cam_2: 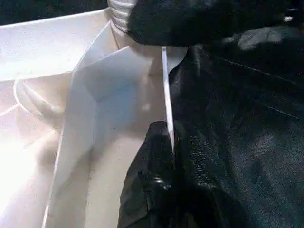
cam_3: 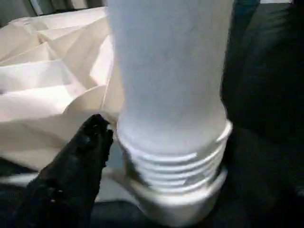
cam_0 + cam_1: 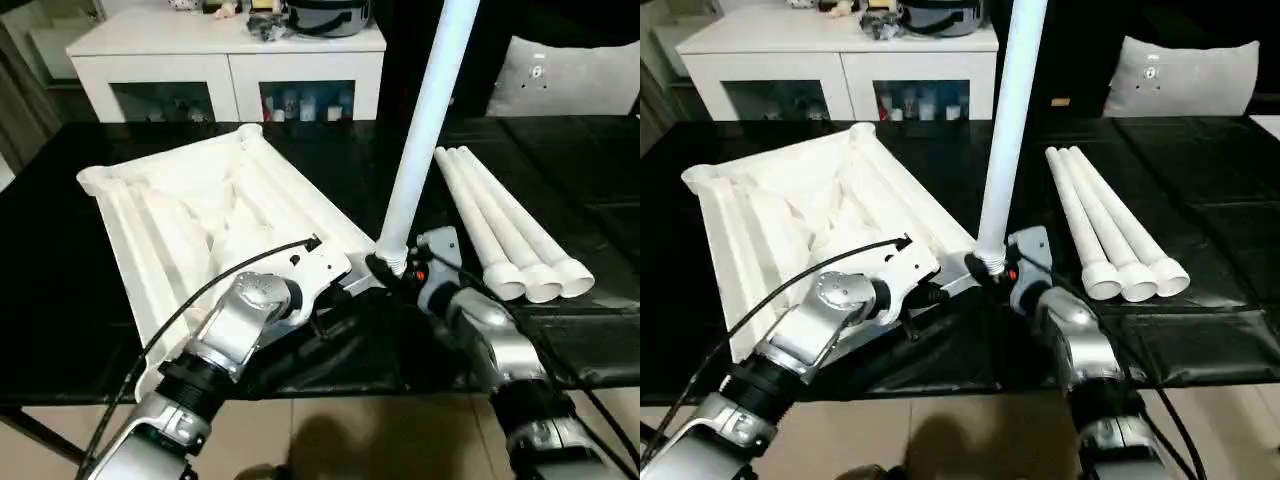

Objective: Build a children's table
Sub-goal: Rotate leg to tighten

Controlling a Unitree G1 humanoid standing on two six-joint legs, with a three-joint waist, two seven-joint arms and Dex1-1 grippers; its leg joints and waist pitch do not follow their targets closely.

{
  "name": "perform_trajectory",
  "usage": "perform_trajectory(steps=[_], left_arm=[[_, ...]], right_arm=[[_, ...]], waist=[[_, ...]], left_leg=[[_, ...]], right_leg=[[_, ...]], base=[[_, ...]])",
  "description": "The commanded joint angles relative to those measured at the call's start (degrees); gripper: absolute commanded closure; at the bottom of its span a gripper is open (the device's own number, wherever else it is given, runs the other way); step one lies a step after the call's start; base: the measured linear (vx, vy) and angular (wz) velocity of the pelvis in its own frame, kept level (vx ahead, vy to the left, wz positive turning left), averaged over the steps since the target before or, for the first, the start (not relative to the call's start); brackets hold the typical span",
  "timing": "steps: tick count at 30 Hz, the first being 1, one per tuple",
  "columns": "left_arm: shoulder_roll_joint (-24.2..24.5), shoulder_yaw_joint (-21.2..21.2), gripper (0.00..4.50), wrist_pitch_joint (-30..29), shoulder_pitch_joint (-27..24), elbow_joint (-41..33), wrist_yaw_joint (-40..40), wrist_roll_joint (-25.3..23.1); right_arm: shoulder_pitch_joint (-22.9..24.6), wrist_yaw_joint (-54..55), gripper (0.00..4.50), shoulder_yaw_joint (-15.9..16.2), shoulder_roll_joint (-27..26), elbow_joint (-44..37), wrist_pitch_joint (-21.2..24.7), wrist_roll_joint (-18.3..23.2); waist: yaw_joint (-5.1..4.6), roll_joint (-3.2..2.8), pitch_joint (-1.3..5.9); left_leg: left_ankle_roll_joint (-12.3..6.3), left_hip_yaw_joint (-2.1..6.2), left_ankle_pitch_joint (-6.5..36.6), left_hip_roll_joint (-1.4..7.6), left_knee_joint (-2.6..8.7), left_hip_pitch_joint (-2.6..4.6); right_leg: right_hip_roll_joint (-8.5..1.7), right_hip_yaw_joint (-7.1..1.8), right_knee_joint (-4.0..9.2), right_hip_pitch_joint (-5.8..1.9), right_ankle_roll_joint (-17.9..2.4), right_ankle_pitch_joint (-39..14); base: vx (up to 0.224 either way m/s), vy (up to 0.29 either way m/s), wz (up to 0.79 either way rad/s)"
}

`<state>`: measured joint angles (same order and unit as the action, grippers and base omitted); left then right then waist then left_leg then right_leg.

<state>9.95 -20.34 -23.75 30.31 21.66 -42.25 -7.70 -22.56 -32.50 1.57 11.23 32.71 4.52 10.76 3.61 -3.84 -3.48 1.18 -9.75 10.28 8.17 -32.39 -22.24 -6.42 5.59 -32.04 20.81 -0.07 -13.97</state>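
Your left gripper [image 1: 164,156] has its jaws clamped on the tabletop [image 3: 180,215] rim; right gripper [image 3: 400,268] jaws apart around the upright leg [image 3: 425,120].

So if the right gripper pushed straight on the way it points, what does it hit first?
Most likely the upright leg, right at its threaded end in the tabletop's corner socket; the right gripper looks nearly against it already.

The children's table [image 3: 200,225] is showing plain white all over, its upturned underside ribbed. The upright leg [image 3: 425,120] is looking pale bluish-white, ridged with thread rings at its base. At three o'clock, three spare legs [image 3: 505,230] are gleaming white against the glossy black work table [image 3: 60,330].
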Motion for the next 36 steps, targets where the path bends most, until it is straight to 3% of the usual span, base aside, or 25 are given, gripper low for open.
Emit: perform_trajectory(steps=[1,2,3,5,9,10,12,14,17,18,22,24,25,26,28,30,32,34,36], left_arm=[[0.5,0.0,4.5,2.7,2.4,-1.0,-0.5,-0.4],[0.7,0.2,4.5,3.1,2.4,-0.7,-0.6,-0.4],[1.1,0.3,4.5,3.9,2.6,-0.3,-1.1,-0.2],[1.6,0.3,4.5,4.8,2.7,0.2,-1.8,-0.1],[3.9,-0.4,4.5,9.3,3.3,2.0,-5.8,0.4],[4.4,-0.7,4.5,10.1,3.4,2.2,-6.9,0.6],[6.8,-2.0,4.5,14.0,3.6,2.7,-12.0,1.3],[8.8,-3.2,4.5,16.9,3.6,2.9,-16.7,1.8],[10.5,-4.3,4.5,19.5,4.1,3.6,-20.2,1.5],[10.7,-4.4,4.5,20.4,4.2,3.9,-20.8,1.5],[12.1,-5.2,4.5,22.6,4.9,4.6,-25.3,2.3],[12.4,-5.6,4.5,23.7,5.2,4.7,-26.7,2.6],[12.5,-5.7,4.5,24.1,5.3,4.8,-27.3,2.7],[12.6,-5.8,4.5,24.5,5.4,5.0,-27.7,2.8],[12.6,-5.9,4.5,24.8,5.5,5.1,-28.3,2.8],[12.5,-6.3,4.5,26.3,5.9,5.7,-30.3,3.2],[12.3,-6.6,4.5,27.1,6.2,6.3,-31.4,3.4],[12.2,-6.6,4.5,27.3,6.2,6.4,-31.6,3.5],[12.2,-6.6,4.5,27.7,6.4,6.8,-31.9,3.4]], right_arm=[[1.9,-3.1,0.24,1.3,0.9,-1.5,1.6,0.4],[2.4,-4.2,0.19,1.2,1.8,-3.0,1.5,0.9],[2.9,-5.4,0.07,0.9,3.0,-4.8,1.2,1.2],[3.3,-7.2,0.02,0.4,4.4,-6.3,1.1,1.9],[4.3,-14.2,0.02,-1.5,9.4,-11.2,1.8,5.0],[4.4,-15.7,0.02,-1.7,10.4,-12.0,2.1,5.5],[4.4,-20.8,0.02,-1.3,14.0,-14.3,3.2,6.5],[4.2,-24.5,0.02,-0.4,16.6,-15.5,4.0,6.6],[3.6,-27.2,0.02,0.7,18.4,-15.4,4.2,6.0],[3.4,-27.8,0.02,1.0,18.7,-15.3,4.3,6.0],[2.3,-32.3,0.02,3.9,20.6,-15.0,3.8,4.3],[2.0,-33.3,0.02,4.9,20.9,-14.8,3.9,3.8],[1.9,-33.7,0.02,5.2,20.9,-14.7,3.9,3.7],[1.8,-34.2,0.02,5.4,20.9,-14.6,3.9,3.7],[1.7,-34.6,0.02,5.7,20.8,-14.4,4.0,3.6],[0.8,-35.7,0.29,6.0,19.9,-12.4,3.9,3.7],[0.2,-37.4,0.36,6.1,19.3,-11.0,4.4,4.9],[0.1,-37.9,0.56,6.3,19.2,-10.7,4.7,5.2],[-0.1,-38.7,0.79,6.7,19.3,-10.2,4.3,5.1]], waist=[[-0.07,0.12,3.02],[-0.07,0.12,3.02],[0.19,0.46,2.62],[0.44,0.51,2.71],[1.24,0.44,2.96],[1.42,0.69,2.82],[1.86,0.74,2.88],[2.45,0.6,3.23],[2.75,0.69,3.37],[3.15,0.71,3.5],[3.9,0.81,4.08],[4.22,0.76,4.22],[4.31,0.69,4.7],[4.32,1.04,4.88],[4.49,0.87,5.12],[4.66,1.01,5.24],[4.8,0.61,5.74],[4.81,0.56,5.25],[4.76,0.59,4.86]], left_leg=[[5.46,3.12,40.8,5.27,6.07,3.03],[5.46,3.12,40.8,5.27,6.07,3.03],[3.79,2.61,37.7,4.74,5.42,2.85],[2.22,2.6,33.2,4.78,5.08,2.27],[0.67,2.22,27.5,5.22,5.07,2.08],[0.31,2.01,27.2,5.06,5.08,1.99],[-0.39,2.0,26.5,4.99,4.71,2.18],[-0.99,1.58,23.0,5.41,4.64,2.23],[-0.85,1.12,22.8,5.56,4.74,2.17],[-0.71,0.81,22.6,5.52,4.45,2.45],[-2.01,0.41,17.1,5.7,4.09,1.77],[-2.13,0.39,18.1,5.65,3.82,1.55],[-2.36,0.35,16.4,5.6,3.51,1.56],[-3.04,0.16,14.8,5.52,3.29,1.59],[-6.56,-0.06,8.2,5.22,2.38,1.03],[-8.46,-0.08,5.4,5.05,1.72,0.58],[-10.05,0.07,2.4,5.0,0.92,0.1],[-10.2,-0.02,4.9,5.19,1.01,-0.07],[-8.01,0.09,10.4,5.39,1.6,0.05]], right_leg=[[-3.08,-2.36,4.16,0.07,-5.8,-19.2],[-3.08,-2.36,4.16,0.07,-5.8,-19.2],[-3.99,-2.74,4.85,0.22,-6.6,-21.8],[-4.66,-2.88,5.02,-0.34,-6.6,-23.8],[-4.34,-3.17,4.34,-0.42,-8.0,-18.0],[-4.26,-3.03,4.43,-0.5,-8.2,-18.4],[-4.64,-2.99,4.79,-0.49,-7.7,-21.4],[-4.49,-3.3,4.32,-0.24,-8.6,-17.7],[-4.13,-3.17,3.73,-0.16,-9.7,-16.1],[-4.38,-3.25,3.8,0.07,-10.0,-16.5],[-4.19,-3.3,2.51,-0.23,-11.5,-10.5],[-4.05,-3.45,2.0,0.1,-11.9,-9.7],[-3.9,-3.38,1.32,0.0,-12.8,-5.5],[-3.7,-3.32,1.05,0.02,-13.4,-2.6],[-3.6,-3.12,-0.02,-0.22,-15.3,6.2],[-3.84,-3.14,-0.42,-0.31,-15.9,8.3],[-3.8,-2.9,-1.14,-0.26,-16.5,10.5],[-3.7,-2.84,-0.78,0.11,-16.3,7.1],[-3.76,-2.86,-0.15,0.05,-15.4,0.0]], base=[[0.0,0.0,0.0],[0.0,0.0,0.0],[0.0,0.0,0.0],[0.0,0.0,0.0],[0.0,0.0,0.0],[0.0,0.0,0.0],[0.0,0.0,0.0],[0.0,0.0,0.0],[0.0,0.0,0.0],[0.0,0.0,0.0],[0.013,-0.001,0.0],[0.058,-0.002,-0.02],[0.066,-0.006,0.01],[0.071,-0.009,0.03],[0.068,-0.007,0.03],[0.0,0.0,0.0],[0.0,0.0,0.0],[0.0,0.0,0.0],[0.0,0.0,0.0]])
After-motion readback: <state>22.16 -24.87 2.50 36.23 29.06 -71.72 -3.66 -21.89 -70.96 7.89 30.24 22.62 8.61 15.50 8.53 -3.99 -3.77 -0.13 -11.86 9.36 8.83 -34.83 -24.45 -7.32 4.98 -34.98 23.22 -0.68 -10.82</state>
